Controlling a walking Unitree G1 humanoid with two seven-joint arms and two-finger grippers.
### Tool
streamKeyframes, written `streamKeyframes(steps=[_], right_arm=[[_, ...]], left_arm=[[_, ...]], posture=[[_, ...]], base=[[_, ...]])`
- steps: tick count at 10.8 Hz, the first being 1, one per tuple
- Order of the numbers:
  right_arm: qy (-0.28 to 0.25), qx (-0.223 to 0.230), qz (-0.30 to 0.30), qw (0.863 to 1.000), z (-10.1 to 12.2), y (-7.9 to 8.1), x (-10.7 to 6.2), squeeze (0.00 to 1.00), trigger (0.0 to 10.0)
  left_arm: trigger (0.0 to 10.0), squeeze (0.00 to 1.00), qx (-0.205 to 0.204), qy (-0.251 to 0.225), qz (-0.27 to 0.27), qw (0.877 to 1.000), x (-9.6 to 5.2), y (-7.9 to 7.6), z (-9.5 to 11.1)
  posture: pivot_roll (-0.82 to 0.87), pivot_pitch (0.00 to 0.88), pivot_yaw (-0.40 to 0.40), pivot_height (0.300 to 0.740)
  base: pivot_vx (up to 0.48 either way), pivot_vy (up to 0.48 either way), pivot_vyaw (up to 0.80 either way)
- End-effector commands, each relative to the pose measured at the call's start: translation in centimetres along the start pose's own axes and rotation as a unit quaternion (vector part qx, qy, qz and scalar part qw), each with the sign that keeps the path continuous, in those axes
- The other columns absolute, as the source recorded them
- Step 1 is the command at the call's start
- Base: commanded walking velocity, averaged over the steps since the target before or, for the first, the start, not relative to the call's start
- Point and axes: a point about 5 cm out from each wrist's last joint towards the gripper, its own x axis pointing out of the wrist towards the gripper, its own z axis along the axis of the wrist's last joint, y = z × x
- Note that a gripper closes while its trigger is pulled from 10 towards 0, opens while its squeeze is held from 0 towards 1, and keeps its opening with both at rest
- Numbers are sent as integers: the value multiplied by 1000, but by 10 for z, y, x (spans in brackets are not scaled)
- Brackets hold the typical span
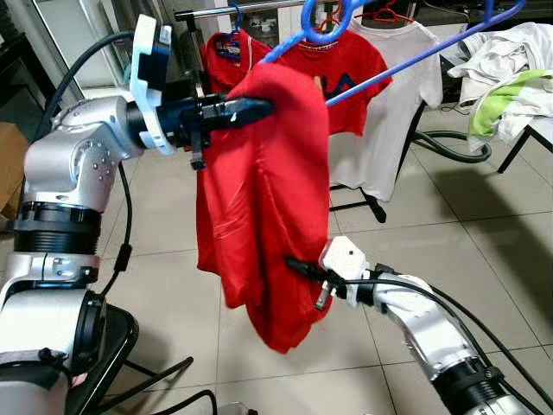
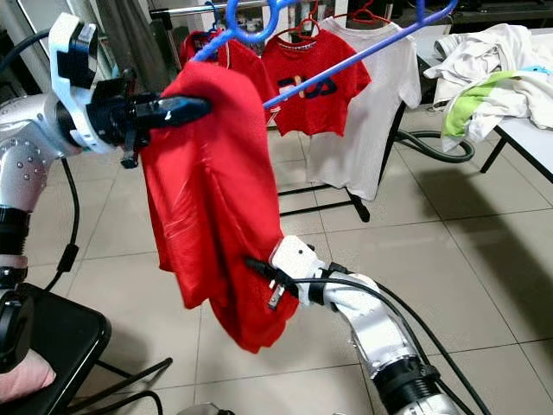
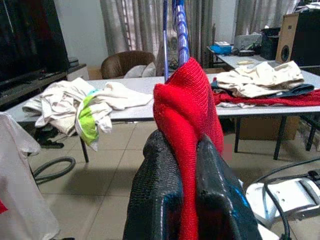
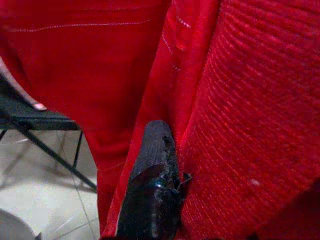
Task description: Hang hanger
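While the red garment (image 1: 263,207) hangs limp in front of the robot, its top bunches over one end of a blue plastic hanger (image 1: 380,73), whose thin smooth bar slants up toward the right and whose looped hook sits near the clothes rail (image 1: 251,9) behind. The left gripper (image 1: 255,108) is raised at shoulder height and pinches that bunched shoulder of cloth: in the left wrist view its two black fingers (image 3: 160,200), coarse and pebbled on the surface, press together with a fold of ribbed red knit squeezed between them, and the blue hanger bar rises just beyond the fold. The hanger is therefore just above and beyond the left fingertips, touching the cloth they hold.

Lower down, the right gripper (image 1: 298,265) reaches into the side of the hanging garment near its hem. In the right wrist view one glossy black finger (image 4: 152,185) lies against the coarse-ribbed red fabric; the other finger seems buried in the folds, so I cannot tell whether it grips the cloth.

On the rail hang a red printed T-shirt (image 1: 346,78) and a white T-shirt (image 1: 389,121). A table (image 1: 540,130) at the right carries a heap of pale crumpled clothes (image 1: 501,60) with a lime-green piece in it. The floor is pale glossy tile.
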Motion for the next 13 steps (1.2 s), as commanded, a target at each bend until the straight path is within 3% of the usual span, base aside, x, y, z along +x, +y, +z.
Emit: streamKeyframes(steps=[1,4,5,6,7,9,13], right_arm=[[-9,-2,17,1000,2,3,-2,0,0],[7,-14,42,999,-3,4,-13,0,0],[19,-20,30,999,-6,-3,-24,0,0],[28,-19,4,999,-8,-12,-32,0,0],[45,-18,-54,997,-12,-31,-46,0,0],[116,-52,-142,982,-24,-66,-84,0,0],[180,-102,-219,953,-26,-96,-125,0,0]], left_arm=[[0,0,18,1,-5,1000,-2,-2,9],[0,0,19,13,-9,1000,-5,-3,7],[0,0,19,21,-8,1000,-9,-3,6],[0,0,19,27,-6,999,-11,-3,4],[0,0,15,40,-6,999,-15,-5,0],[0,0,2,53,-14,998,-21,-12,-8],[0,0,-1,95,11,995,-37,-14,-22]], posture=[[-12,0,99,740],[-12,0,92,740],[-10,0,86,740],[-9,0,83,740],[-9,0,81,740],[-8,0,71,740],[-4,0,54,740]], base=[[0,0,0],[0,0,0],[0,0,0],[0,0,0],[0,0,0],[0,0,0],[0,0,0]])
